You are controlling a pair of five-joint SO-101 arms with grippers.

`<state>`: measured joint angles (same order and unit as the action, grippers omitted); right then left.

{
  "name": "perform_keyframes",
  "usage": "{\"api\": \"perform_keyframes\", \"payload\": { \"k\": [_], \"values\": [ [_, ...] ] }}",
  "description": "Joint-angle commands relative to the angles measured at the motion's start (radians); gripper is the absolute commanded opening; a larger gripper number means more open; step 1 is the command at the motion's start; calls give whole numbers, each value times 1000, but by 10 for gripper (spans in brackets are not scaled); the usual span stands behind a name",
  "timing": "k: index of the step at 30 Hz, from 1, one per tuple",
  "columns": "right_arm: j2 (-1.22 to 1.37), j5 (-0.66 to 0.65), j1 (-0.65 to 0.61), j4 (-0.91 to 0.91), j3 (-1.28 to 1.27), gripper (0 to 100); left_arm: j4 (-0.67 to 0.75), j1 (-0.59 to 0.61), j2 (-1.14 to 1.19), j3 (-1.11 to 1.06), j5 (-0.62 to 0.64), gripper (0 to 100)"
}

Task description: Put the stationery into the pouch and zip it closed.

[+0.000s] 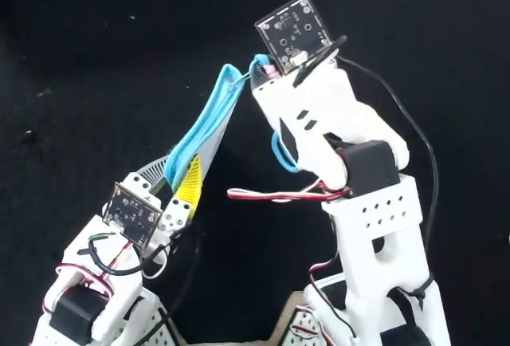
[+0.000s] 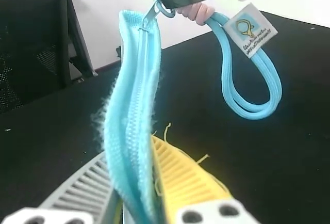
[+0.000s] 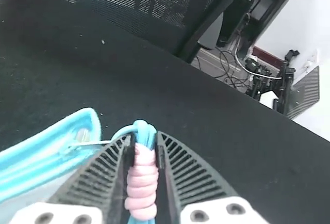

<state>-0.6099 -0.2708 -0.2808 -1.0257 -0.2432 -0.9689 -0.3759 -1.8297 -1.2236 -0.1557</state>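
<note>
The left gripper (image 1: 182, 196) is clamped on the blue pouch (image 1: 209, 115). The right gripper (image 3: 143, 139) is clamped on the pink-wrapped zipper cord (image 3: 140, 182).

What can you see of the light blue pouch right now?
The light blue fabric pouch is a slim, fuzzy-edged sleeve stretched taut off the black table. The left claw clamps one end between grey and yellow fingers. Its zip looks closed along the visible length, the metal pull at the other end. The right claw pinches the blue cord loop tied to that pull, at its pink wrap.
</note>
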Motion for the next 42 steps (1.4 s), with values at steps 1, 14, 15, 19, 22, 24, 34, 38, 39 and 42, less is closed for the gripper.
{"api": "perform_keyframes", "payload": {
  "k": [1,14,15,19,22,24,34,38,39,42],
  "values": [
    [39,-2,95,78,-1,11,-31,13,5,-16,-14,29],
    [38,6,52,77,4,15,-29,13,5,-25,-14,29],
    [16,6,32,57,4,16,-29,13,5,-25,-14,29],
    [-81,6,-63,-38,-2,76,-28,15,5,-25,-14,29],
    [-148,6,-107,-109,-2,142,-29,15,5,-25,-14,29],
    [-177,6,-92,-146,-4,150,-29,16,5,-25,-14,29],
    [-278,-2,166,-157,-257,18,-15,363,6,120,-12,29],
    [-326,-3,245,-118,-421,11,40,435,9,166,-14,29],
    [-335,-3,261,-94,-475,11,55,440,9,173,-15,29],
    [-360,-3,292,2,-659,11,115,438,11,163,-41,29]
  ]
}}
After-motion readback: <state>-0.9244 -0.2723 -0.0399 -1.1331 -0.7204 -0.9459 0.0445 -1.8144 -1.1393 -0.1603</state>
